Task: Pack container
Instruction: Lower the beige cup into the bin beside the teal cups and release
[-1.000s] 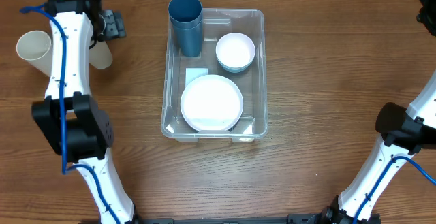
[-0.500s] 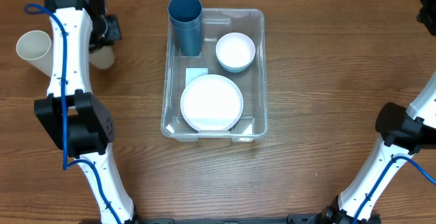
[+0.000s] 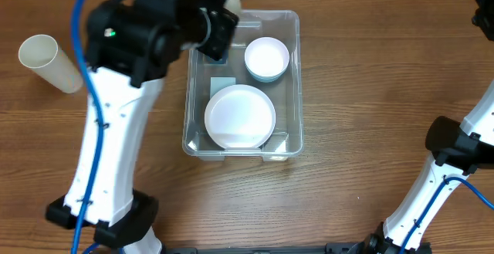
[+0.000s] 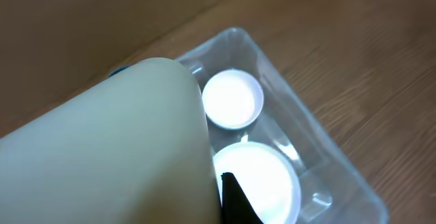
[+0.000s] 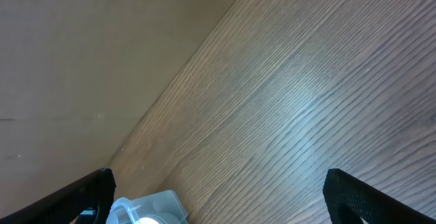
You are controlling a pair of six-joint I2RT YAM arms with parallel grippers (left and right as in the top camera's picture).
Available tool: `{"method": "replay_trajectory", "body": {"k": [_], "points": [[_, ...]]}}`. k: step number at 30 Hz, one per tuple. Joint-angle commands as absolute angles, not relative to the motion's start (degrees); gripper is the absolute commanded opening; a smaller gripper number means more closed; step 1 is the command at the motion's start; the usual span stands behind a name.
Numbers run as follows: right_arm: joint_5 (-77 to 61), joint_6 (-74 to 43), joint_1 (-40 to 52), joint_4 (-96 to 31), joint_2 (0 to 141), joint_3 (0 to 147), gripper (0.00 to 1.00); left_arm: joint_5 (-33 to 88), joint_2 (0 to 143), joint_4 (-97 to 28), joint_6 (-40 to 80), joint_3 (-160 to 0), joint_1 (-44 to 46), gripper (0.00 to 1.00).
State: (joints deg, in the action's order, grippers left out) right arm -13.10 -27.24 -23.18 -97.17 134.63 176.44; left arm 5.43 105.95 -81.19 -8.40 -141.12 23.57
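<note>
The clear container (image 3: pixel 294 92) stands mid-table, holding a white plate (image 3: pixel 240 116), a white bowl (image 3: pixel 266 59) and a dark blue cup (image 3: pixel 217 51) that my left arm partly covers. My left gripper (image 3: pixel 221 11) hangs high over the container's back left corner, shut on a cream cup (image 4: pixel 102 149). That cup fills the left of the left wrist view, with one black finger (image 4: pixel 235 203) beside it. Below it I see the bowl (image 4: pixel 233 99) and the plate (image 4: pixel 262 183). My right gripper (image 5: pixel 218 207) is open and empty, well off to the right of the container's corner (image 5: pixel 153 207).
A second cream cup (image 3: pixel 50 62) stands upright at the table's left. The right arm's base link (image 3: pixel 455 142) stands at the bottom edge, right of the middle. Bare wood surrounds the container.
My left gripper shut on a cream cup at the left, lifted it and swung right to above the container's back left corner. The right arm has not moved.
</note>
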Motion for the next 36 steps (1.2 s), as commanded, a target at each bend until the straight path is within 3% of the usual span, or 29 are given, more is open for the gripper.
{"method": "replay_trajectory", "body": {"k": [1, 10, 20, 28, 36], "points": [[-13.0, -27.5, -23.1, -97.0, 133.7, 176.6, 1.0, 2.5, 110.2, -80.6, -18.5, -138.0, 25.0, 0.04], [-13.0, -27.5, -23.1, -97.0, 133.7, 176.6, 1.0, -1.9, 123.7, -84.2, -21.4, -136.9, 25.6, 0.04], [-13.0, -27.5, -23.1, -97.0, 133.7, 176.6, 1.0, -7.0, 124.1, -87.1, -21.2, -136.3, 25.6, 0.04], [-13.0, -27.5, -23.1, -97.0, 133.7, 176.6, 1.0, -7.1, 124.1, -81.6, -22.8, -123.8, 25.6, 0.04], [-13.0, -27.5, -23.1, -97.0, 133.7, 176.6, 1.0, -9.6, 124.1, -80.0, -22.7, -121.7, 25.3, 0.04]]}}
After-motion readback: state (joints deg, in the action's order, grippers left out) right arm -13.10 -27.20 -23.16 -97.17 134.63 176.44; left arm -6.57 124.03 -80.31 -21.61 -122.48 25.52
